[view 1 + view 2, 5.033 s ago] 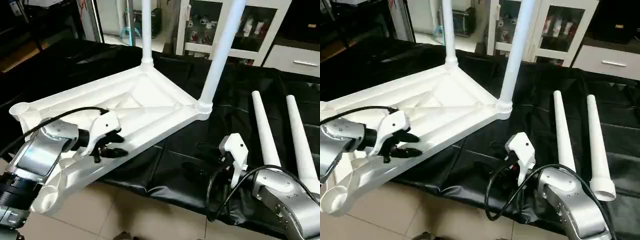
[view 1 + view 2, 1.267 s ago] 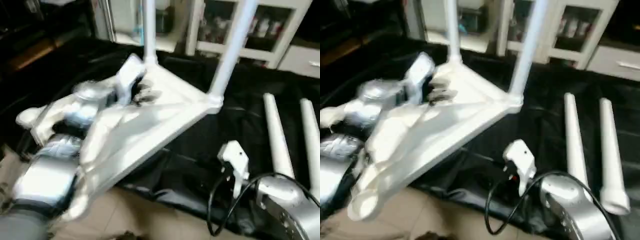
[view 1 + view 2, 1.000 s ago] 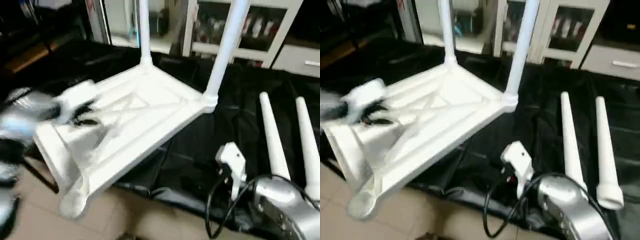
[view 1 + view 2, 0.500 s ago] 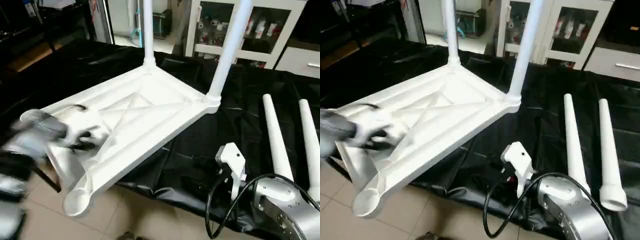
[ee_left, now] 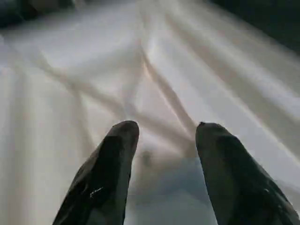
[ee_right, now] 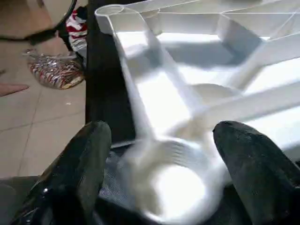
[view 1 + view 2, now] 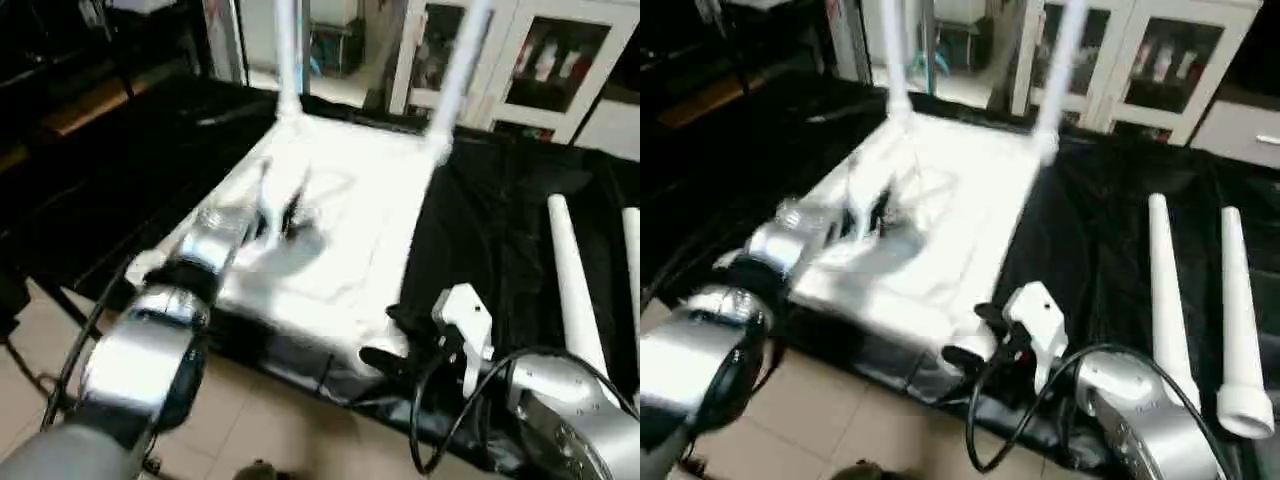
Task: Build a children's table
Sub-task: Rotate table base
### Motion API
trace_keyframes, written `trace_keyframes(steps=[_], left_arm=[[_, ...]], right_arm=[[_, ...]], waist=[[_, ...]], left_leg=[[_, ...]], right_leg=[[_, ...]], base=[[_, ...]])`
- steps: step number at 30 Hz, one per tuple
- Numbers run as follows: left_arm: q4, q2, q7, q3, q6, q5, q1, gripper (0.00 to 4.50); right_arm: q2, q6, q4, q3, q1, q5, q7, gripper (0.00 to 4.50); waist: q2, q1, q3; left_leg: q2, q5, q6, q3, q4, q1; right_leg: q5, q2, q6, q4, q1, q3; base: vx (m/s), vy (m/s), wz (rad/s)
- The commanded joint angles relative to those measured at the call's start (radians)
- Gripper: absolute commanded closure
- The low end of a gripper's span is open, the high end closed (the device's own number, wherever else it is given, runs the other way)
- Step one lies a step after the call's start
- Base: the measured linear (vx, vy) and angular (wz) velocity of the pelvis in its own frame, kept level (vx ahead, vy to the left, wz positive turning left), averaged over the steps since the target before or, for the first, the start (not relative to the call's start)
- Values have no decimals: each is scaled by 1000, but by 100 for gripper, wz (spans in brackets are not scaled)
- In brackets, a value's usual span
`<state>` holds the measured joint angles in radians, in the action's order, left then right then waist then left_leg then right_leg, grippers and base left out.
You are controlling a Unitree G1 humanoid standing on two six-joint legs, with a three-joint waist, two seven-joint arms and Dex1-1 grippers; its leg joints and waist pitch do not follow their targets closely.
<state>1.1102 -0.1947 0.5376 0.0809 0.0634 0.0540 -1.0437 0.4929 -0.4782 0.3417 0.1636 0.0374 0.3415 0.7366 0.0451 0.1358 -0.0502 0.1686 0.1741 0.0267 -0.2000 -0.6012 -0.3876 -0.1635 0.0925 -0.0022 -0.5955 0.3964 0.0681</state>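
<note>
The white tabletop (image 7: 350, 230) lies ribbed side up on the black-covered table (image 7: 480, 230). Two legs (image 7: 288, 50) (image 7: 455, 70) stand upright in its far corner sockets. Two loose tapered legs (image 7: 570, 280) (image 7: 1240, 300) lie side by side on the right. My left gripper (image 5: 161, 131) hovers open just over the crossing ribs in the middle of the underside, holding nothing. My right gripper (image 6: 164, 173) is open at the tabletop's near corner. The round corner socket (image 6: 171, 180) sits between its black fingers (image 6: 79, 173).
The table's near edge runs just below the tabletop, with tiled floor (image 7: 260, 420) beyond it. A crinkled bag (image 6: 56, 70) lies on the floor. White glass-door cabinets (image 7: 540, 70) stand behind the table. A black cable (image 7: 985, 420) loops off my right forearm.
The tabletop has swung round on the table, bringing a near corner socket between my right gripper's fingers. My left arm moved from the tabletop's near-left edge onto its middle.
</note>
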Motion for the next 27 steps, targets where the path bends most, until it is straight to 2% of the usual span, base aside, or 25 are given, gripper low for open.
trace_keyframes(steps=[1, 3, 4, 5, 7, 8, 10, 11, 12, 13, 14, 15, 16, 17, 19, 20, 21, 22, 23, 25, 27], left_arm=[[47, 9, -66, -28, -40, -12, -6, 214], [53, 11, -63, -37, -58, -24, -15, 214], [61, 10, -51, -41, -66, -26, -19, 214], [54, -2, 3, -37, -89, -25, -14, 214], [15, -20, 103, -16, -101, -24, 7, 214], [-13, -31, 171, -1, -113, -23, 25, 214], [-27, -37, 210, 8, -117, -23, 34, 214], [-136, -70, 380, 56, -103, -38, 96, 214], [-261, -100, 491, 95, -57, -68, 158, 214], [-276, -104, 500, 99, -51, -72, 165, 214], [-383, -126, 565, 130, -14, -105, 215, 214], [-428, -136, 594, 143, 1, -118, 237, 214], [-499, -147, 629, 162, 31, -142, 271, 214], [-640, -163, 682, 198, 115, -197, 338, 195], [-708, -167, 711, 226, 151, -221, 377, 185], [-723, -164, 724, 237, 152, -218, 391, 185], [-732, -159, 736, 255, 143, -201, 409, 170], [-731, -157, 736, 257, 139, -194, 411, 170], [-703, -137, 732, 266, 100, -149, 417, 149], [-699, -126, 730, 276, 93, -130, 424, 142], [-722, -128, 721, 296, 122, -137, 432, 130]], right_arm=[[2, 2, 14, -9, -2, -9, -8, 66], [3, 2, 16, -12, -1, -7, -10, 66], [4, 3, 17, -13, -1, -6, -11, 66], [7, 3, 17, -18, 0, -3, -10, 66], [7, 4, 15, -25, -1, -3, -15, 66], [7, 5, 14, -30, -3, -6, -22, 66], [7, 5, 14, -33, -4, -8, -26, 66], [-2, 3, 6, -56, -12, -16, -61, 66], [-17, 2, -20, -87, -29, -44, -127, 66], [-17, 1, -22, -91, -31, -46, -132, 66], [-22, -7, -40, -119, -43, -54, -169, 66], [-24, -10, -48, -132, -47, -57, -183, 66], [-22, -19, -48, -151, -47, -46, -188, 66], [-7, -35, -28, -176, -34, -17, -169, 66], [15, -42, -6, -181, -17, -5, -142, 66], [29, -45, 7, -179, -8, 2, -124, 66], [50, -47, 27, -176, 8, 11, -96, 66], [54, -46, 31, -176, 11, 12, -92, 66], [79, -50, 56, -174, 28, 25, -58, 66], [102, -58, 78, -174, 43, 39, -33, 66], [120, -67, 95, -180, 56, 48, -16, 66]], waist=[[-16, -3, 66], [-19, -6, 69], [-16, -7, 70], [-18, -10, 71], [-16, -11, 73], [-22, -13, 71], [-19, -12, 71], [-20, -14, 71], [-19, -15, 69], [-17, -19, 69], [-19, -21, 70], [-16, -23, 67], [-18, -25, 66], [-16, -20, 66], [-16, -22, 61], [-17, -22, 61], [-17, -24, 58], [-15, -24, 58], [-13, -30, 57], [-19, -32, 55], [-13, -37, 54]], left_leg=[[56, 277, -36, 45, 77, 13], [56, 258, -45, 43, 75, 16], [57, 255, -46, 44, 75, 16], [57, 246, -52, 43, 74, 16], [59, 232, -58, 42, 74, 17], [63, 229, -62, 42, 76, 17], [64, 226, -63, 42, 77, 18], [67, 231, -58, 42, 79, 21], [73, 223, -53, 42, 83, 19], [73, 223, -47, 41, 84, 20], [73, 233, -35, 40, 83, 23], [71, 250, -26, 36, 83, 26], [72, 262, -20, 34, 86, 28], [76, 285, -10, 35, 86, 33], [73, 294, -9, 32, 87, 31], [71, 303, -5, 31, 87, 33], [69, 310, -5, 32, 88, 29], [68, 317, -4, 33, 88, 28], [67, 330, 0, 37, 89, 26], [68, 337, 0, 37, 90, 27], [66, 357, 7, 40, 91, 27]], right_leg=[[-282, 74, -147, 81, -45, -39], [-273, 73, -147, 80, -43, -40], [-268, 72, -151, 79, -41, -39], [-251, 71, -157, 79, -41, -39], [-220, 71, -172, 74, -40, -40], [-195, 72, -192, 72, -40, -41], [-194, 74, -197, 69, -40, -41], [-191, 77, -208, 68, -40, -43], [-194, 80, -217, 62, -39, -45], [-191, 78, -221, 60, -36, -45], [-195, 79, -227, 56, -35, -45], [-219, 77, -225, 60, -30, -46], [-229, 78, -223, 62, -31, -48], [-246, 81, -216, 61, -31, -51], [-262, 74, -209, 65, -26, -50], [-279, 73, -197, 68, -25, -51], [-302, 73, -183, 73, -29, -51], [-319, 74, -174, 76, -29, -51], [-360, 74, -149, 80, -32, -51], [-381, 74, -133, 87, -33, -51], [-425, 75, -123, 90, -33, -50]], base=[[0, 0, 0], [0, 0, 0], [0, 0, 0], [0, 0, 0], [0, 0, 0], [0, 0, 0], [0, 0, 0], [0, 0, 0], [0, 0, 0], [0, 0, 0], [0, 0, 0], [0, 0, 0], [0, 0, 0], [0, 0, 0], [0, 0, 0], [0, 0, 0], [0, 0, 0], [0, 0, 0], [0, 0, 0], [0, 0, 0], [0, 0, 0]])
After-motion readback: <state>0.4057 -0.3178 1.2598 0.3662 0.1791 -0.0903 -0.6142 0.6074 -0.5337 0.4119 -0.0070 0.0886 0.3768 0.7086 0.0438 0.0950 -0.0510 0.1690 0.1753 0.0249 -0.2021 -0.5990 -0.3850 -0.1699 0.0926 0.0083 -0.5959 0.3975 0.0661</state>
